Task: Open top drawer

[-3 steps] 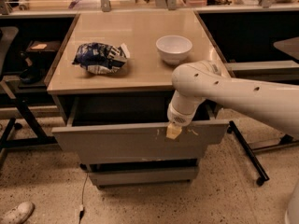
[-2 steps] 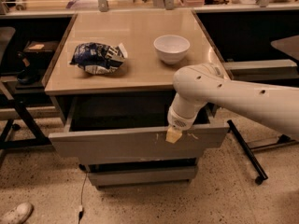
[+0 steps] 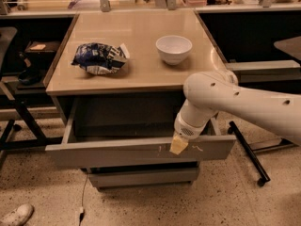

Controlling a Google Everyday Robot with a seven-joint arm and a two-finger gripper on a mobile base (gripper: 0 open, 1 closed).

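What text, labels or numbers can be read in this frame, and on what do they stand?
None can be read.
The blue-and-white bag on the tabletop: print too blurred to read.
The top drawer, front panel: scratches only, no lettering.
The gripper, at the drawer front's top edge: no label visible.

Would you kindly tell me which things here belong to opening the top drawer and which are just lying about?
Job: top drawer, standing partly open; gripper at its front's upper edge.
Lying about: blue snack bag, white bowl, both on the cabinet top.
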